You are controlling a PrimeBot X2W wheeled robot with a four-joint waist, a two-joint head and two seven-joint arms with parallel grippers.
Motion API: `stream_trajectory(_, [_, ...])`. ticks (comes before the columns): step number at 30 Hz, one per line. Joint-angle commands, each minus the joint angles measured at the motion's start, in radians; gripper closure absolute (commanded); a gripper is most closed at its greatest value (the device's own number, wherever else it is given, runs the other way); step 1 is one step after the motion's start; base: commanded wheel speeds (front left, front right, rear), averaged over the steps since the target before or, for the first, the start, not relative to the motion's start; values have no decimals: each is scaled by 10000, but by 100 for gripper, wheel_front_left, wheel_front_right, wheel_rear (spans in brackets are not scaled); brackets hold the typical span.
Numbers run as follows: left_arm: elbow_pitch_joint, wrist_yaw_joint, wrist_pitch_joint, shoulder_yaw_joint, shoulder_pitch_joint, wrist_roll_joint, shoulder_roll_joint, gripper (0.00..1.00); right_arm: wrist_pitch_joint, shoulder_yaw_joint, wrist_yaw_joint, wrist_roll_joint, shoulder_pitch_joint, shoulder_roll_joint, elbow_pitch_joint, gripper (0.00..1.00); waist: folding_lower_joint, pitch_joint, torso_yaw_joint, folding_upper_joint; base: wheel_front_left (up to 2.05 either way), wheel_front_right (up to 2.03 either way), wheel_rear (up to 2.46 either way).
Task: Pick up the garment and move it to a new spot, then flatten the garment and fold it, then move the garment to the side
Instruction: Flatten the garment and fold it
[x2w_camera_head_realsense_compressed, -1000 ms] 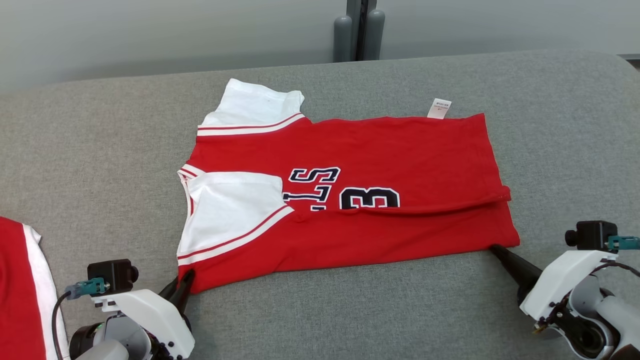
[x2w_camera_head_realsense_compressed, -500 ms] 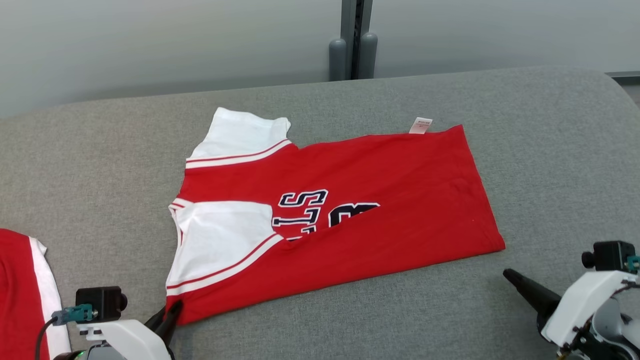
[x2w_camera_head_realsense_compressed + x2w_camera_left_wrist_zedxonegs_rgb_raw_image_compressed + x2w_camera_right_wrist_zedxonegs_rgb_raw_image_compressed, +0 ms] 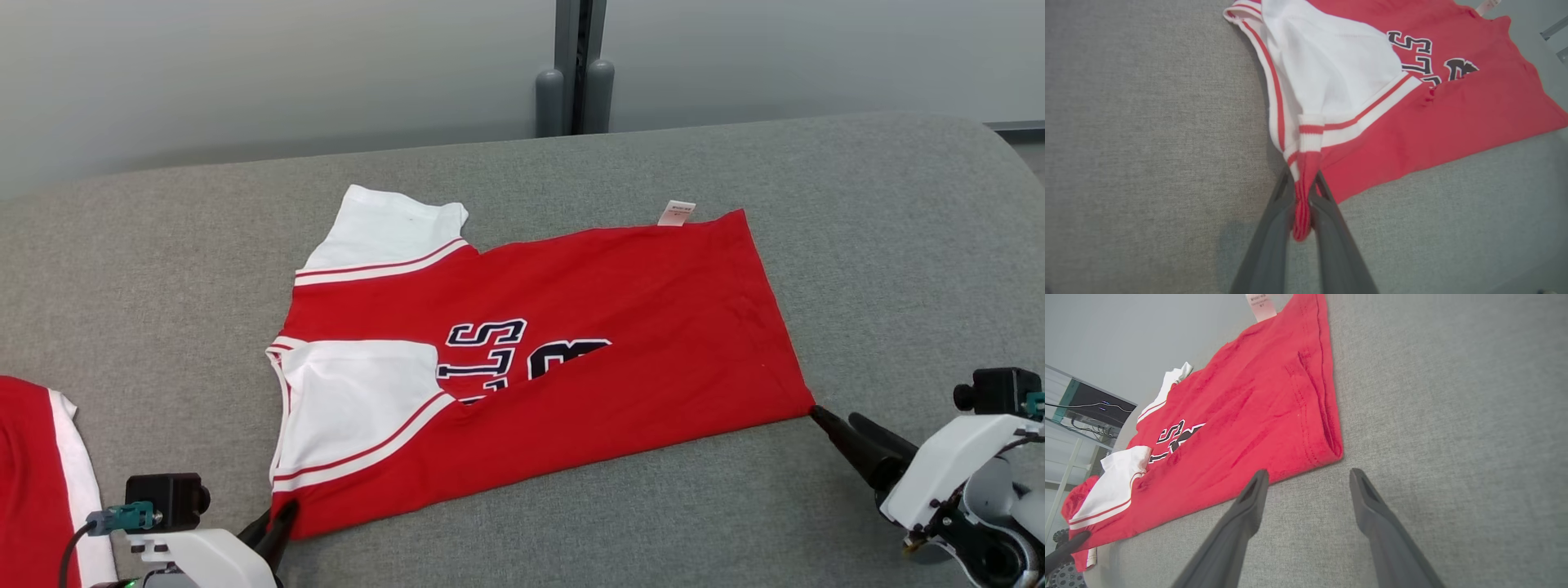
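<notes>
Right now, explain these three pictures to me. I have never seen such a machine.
This is a two-armed robot. The wide picture comes from its head camera. The other two come from cameras on its wrists, looking along each gripper's dark fingers. On the grey cushion lies a red and white shirt, partly folded. The left gripper pinches the shirt's near corner. The right gripper is open and empty, beside the shirt's other corner. Another red garment lies far left.
</notes>
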Motion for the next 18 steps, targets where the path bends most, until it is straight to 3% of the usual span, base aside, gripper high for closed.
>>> stream_trajectory(1, [-18,72,25,3,-138,55,23,100,-59,-102,3,-198,-298,85,315,0,0,49,64,-1,0,0,0])
stream_trajectory(18, [131,-80,172,-126,-492,228,-345,100,957,-22,3,-405,-1474,1128,2463,0,0,332,433,-1,0,0,0])
